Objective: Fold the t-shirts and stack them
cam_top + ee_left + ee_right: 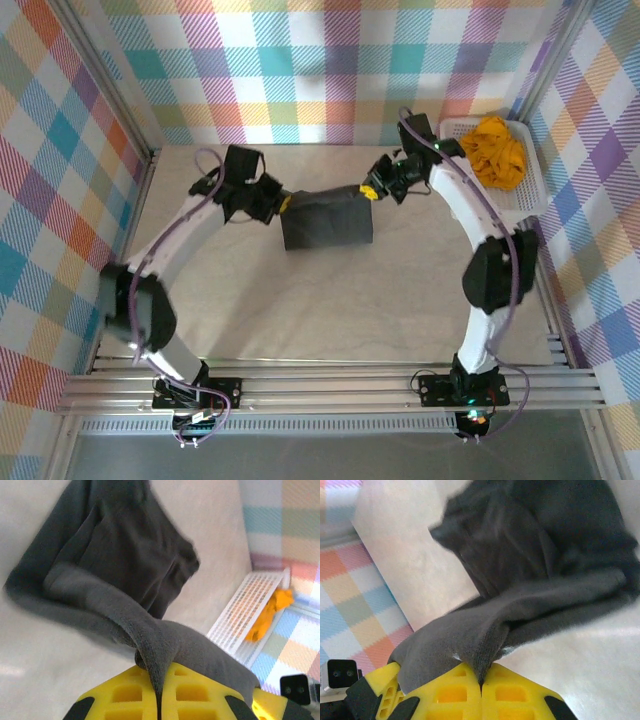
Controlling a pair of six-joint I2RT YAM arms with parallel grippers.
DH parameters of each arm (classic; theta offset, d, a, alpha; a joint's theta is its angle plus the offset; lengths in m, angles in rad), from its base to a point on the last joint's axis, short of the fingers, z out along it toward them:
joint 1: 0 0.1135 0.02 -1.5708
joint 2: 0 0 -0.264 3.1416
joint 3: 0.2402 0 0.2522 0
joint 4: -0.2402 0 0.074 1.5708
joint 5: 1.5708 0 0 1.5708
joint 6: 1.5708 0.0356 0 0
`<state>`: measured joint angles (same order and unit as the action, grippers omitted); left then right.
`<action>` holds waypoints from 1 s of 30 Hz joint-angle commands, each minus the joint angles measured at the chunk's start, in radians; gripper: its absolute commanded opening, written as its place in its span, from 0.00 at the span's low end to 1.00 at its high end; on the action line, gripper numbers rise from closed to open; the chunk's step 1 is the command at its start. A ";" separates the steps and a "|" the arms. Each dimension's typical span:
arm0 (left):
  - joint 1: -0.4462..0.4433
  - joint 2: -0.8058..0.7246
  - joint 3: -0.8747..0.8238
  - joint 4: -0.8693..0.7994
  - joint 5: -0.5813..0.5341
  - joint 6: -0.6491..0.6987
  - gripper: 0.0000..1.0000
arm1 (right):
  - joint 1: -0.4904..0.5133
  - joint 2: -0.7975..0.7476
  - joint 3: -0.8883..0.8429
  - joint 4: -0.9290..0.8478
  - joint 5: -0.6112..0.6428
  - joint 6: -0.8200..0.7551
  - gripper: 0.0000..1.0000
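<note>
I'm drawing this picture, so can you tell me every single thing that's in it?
table: 1, pale beige, under everything
walls: 3, pastel plaid, around the table
basket: 1, white, far right of the table
orange shirt: 1, mustard-orange, crumpled in the basket
grey shirt: 1, charcoal, middle of the table
left gripper: 1, yellow fingers, shut on the grey shirt's left corner
right gripper: 1, yellow fingers, shut on the grey shirt's right corner
</note>
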<state>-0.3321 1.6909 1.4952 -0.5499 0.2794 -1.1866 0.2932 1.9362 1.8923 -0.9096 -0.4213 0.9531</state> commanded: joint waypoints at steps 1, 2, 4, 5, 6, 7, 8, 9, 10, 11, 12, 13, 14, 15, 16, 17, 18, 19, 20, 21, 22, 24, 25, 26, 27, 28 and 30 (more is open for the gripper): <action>0.062 0.216 0.154 -0.020 -0.003 0.061 0.00 | -0.042 0.208 0.232 -0.054 0.011 -0.006 0.00; 0.073 0.287 0.223 -0.021 -0.007 0.081 0.00 | -0.051 0.297 0.329 -0.061 -0.005 -0.005 0.00; 0.096 0.435 0.370 -0.071 -0.014 0.117 0.15 | -0.065 0.462 0.524 -0.080 -0.044 -0.016 0.18; 0.107 0.502 0.442 -0.079 0.004 0.121 0.31 | -0.071 0.546 0.644 -0.112 -0.056 -0.021 0.32; 0.113 0.550 0.506 -0.088 0.016 0.116 0.44 | -0.077 0.617 0.753 -0.146 -0.063 -0.028 0.40; 0.115 0.576 0.555 -0.094 0.011 0.120 0.49 | -0.081 0.664 0.841 -0.174 -0.062 -0.034 0.45; 0.112 0.584 0.598 -0.117 -0.012 0.130 0.54 | -0.084 0.697 0.902 -0.183 -0.071 -0.045 0.49; 0.109 0.577 0.624 -0.137 -0.028 0.139 0.58 | -0.089 0.701 0.918 -0.181 -0.076 -0.057 0.51; 0.106 0.561 0.629 -0.152 -0.039 0.141 0.58 | -0.091 0.685 0.903 -0.173 -0.079 -0.072 0.52; 0.099 0.530 0.616 -0.171 -0.056 0.146 0.59 | -0.094 0.650 0.858 -0.158 -0.077 -0.092 0.53; 0.089 0.484 0.578 -0.174 -0.072 0.147 0.59 | -0.095 0.603 0.794 -0.143 -0.075 -0.115 0.53; 0.077 0.435 0.518 -0.159 -0.078 0.137 0.59 | -0.095 0.555 0.723 -0.127 -0.068 -0.133 0.53; 0.060 0.368 0.408 -0.115 -0.081 0.111 0.59 | -0.095 0.489 0.630 -0.101 -0.062 -0.149 0.53; 0.034 0.300 0.302 -0.071 -0.080 0.072 0.59 | -0.093 0.420 0.523 -0.062 -0.057 -0.162 0.52; 0.005 0.246 0.213 -0.030 -0.082 0.033 0.59 | -0.094 0.346 0.408 -0.011 -0.054 -0.166 0.52; -0.035 0.192 0.117 0.016 -0.087 -0.020 0.61 | -0.094 0.252 0.262 0.065 -0.050 -0.164 0.52; -0.078 0.138 0.022 0.061 -0.094 -0.075 0.64 | -0.094 0.156 0.110 0.159 -0.048 -0.155 0.52; -0.114 0.098 -0.053 0.112 -0.106 -0.133 0.67 | -0.095 0.064 -0.031 0.253 -0.047 -0.143 0.53; -0.157 0.059 -0.137 0.175 -0.133 -0.205 0.70 | -0.095 -0.037 -0.182 0.361 -0.045 -0.122 0.55; -0.202 0.026 -0.221 0.256 -0.161 -0.279 0.71 | -0.095 -0.127 -0.317 0.461 -0.048 -0.099 0.57; -0.236 0.011 -0.280 0.357 -0.186 -0.350 0.72 | -0.095 -0.197 -0.431 0.541 -0.060 -0.080 0.58; -0.309 0.022 -0.344 0.507 -0.249 -0.466 0.74 | -0.095 -0.345 -0.637 0.676 -0.076 -0.035 0.60; -0.331 0.041 -0.340 0.536 -0.268 -0.488 0.75 | -0.095 -0.398 -0.706 0.703 -0.079 -0.021 0.61; -0.347 0.072 -0.319 0.554 -0.279 -0.495 0.75 | -0.095 -0.449 -0.766 0.717 -0.083 -0.015 0.62; -0.357 0.106 -0.289 0.562 -0.279 -0.497 0.75 | -0.096 -0.496 -0.815 0.716 -0.085 -0.018 0.62; -0.361 0.132 -0.264 0.561 -0.279 -0.501 0.76 | -0.096 -0.529 -0.848 0.706 -0.087 -0.021 0.63; -0.367 0.173 -0.231 0.558 -0.303 -0.522 0.76 | -0.097 -0.589 -0.900 0.674 -0.095 -0.032 0.65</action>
<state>-0.7002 1.8328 1.2079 -0.1001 0.0601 -1.6127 0.1921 1.3861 1.0580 -0.3134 -0.4923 0.9085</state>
